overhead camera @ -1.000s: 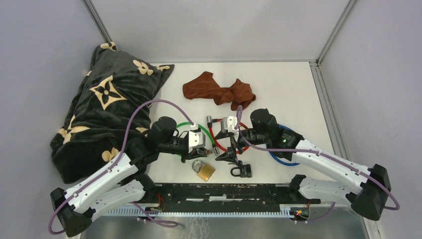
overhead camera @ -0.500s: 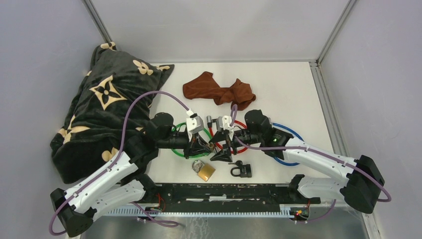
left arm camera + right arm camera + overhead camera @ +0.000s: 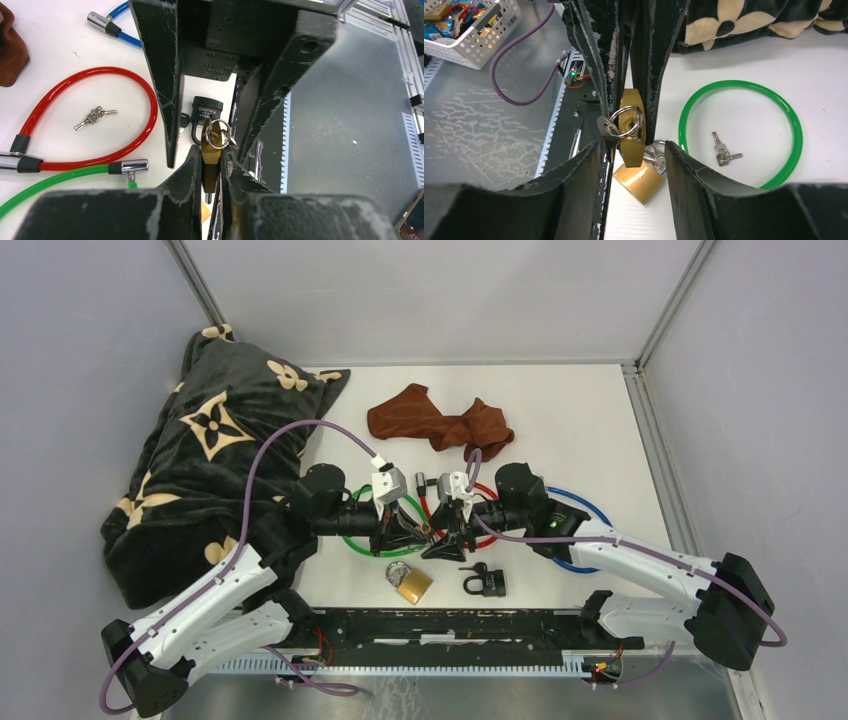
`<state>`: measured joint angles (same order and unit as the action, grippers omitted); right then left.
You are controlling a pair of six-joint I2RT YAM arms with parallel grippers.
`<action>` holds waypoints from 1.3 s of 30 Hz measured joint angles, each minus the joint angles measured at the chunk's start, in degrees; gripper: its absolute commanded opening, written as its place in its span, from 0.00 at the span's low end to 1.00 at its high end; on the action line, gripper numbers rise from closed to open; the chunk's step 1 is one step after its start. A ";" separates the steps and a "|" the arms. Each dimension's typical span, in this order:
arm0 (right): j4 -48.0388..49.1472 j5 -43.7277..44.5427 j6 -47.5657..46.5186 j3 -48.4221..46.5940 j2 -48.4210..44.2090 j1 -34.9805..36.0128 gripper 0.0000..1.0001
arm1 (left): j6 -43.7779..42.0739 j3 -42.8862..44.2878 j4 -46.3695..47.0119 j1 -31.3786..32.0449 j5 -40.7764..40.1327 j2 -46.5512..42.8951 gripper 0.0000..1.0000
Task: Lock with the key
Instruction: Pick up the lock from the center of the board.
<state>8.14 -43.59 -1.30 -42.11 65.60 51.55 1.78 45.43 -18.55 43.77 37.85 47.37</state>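
My left gripper (image 3: pixel 211 165) is pressed tight on an upright brass padlock (image 3: pixel 631 150), pinching its flat sides and holding it off the white worktop (image 3: pixel 560 420), above the middle of the near edge. A silver key ring (image 3: pixel 626 125) hangs over the padlock's face with a dark metal key (image 3: pixel 603 127) on it; I cannot tell whether any key sits in the keyhole.

My right gripper (image 3: pixel 634 147) faces it from the other side, fingers spread, one on each side of the padlock and ring, gripping nothing.

Directly under the held lock a second brass padlock (image 3: pixel 413 586) lies flat by the near edge. Just to its right is a small black padlock (image 3: pixel 487 583).

Behind my grippers lie three cable-lock loops: green (image 3: pixel 774 100), red (image 3: pixel 100 75) and blue (image 3: pixel 127 39). A small silver key pair (image 3: pixel 94 116) lies inside the red loop, and another silver key pair (image 3: pixel 722 150) inside the green.

A crumpled brown cloth (image 3: pixel 440 422) lies toward the far edge, and a black blanket with beige flowers (image 3: pixel 220 440) covers the left edge.
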 measured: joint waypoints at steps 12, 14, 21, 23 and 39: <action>4.15 -1.84 5.49 0.28 1.49 -0.09 0.00 | 0.98 0.02 1.75 -0.33 1.49 -0.02 0.02; 6.08 -1.92 6.91 1.20 1.49 -0.17 0.00 | 1.14 0.02 1.75 -0.35 1.49 -0.02 0.02; 8.07 -1.20 7.87 2.43 0.85 -0.17 0.57 | 1.57 0.02 2.03 -0.37 1.62 -0.02 0.02; 5.51 -0.68 5.03 1.49 0.61 -0.17 0.57 | 1.55 0.02 1.88 -0.28 1.79 -0.02 0.02; -13.88 -1.44 -7.69 -9.49 3.02 -0.20 0.00 | 0.37 0.07 0.63 -0.37 2.25 0.35 0.02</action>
<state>-5.74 -45.04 -8.99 -51.59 68.62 51.35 2.15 45.50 -17.91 43.40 40.10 47.72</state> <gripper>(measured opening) 0.250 0.156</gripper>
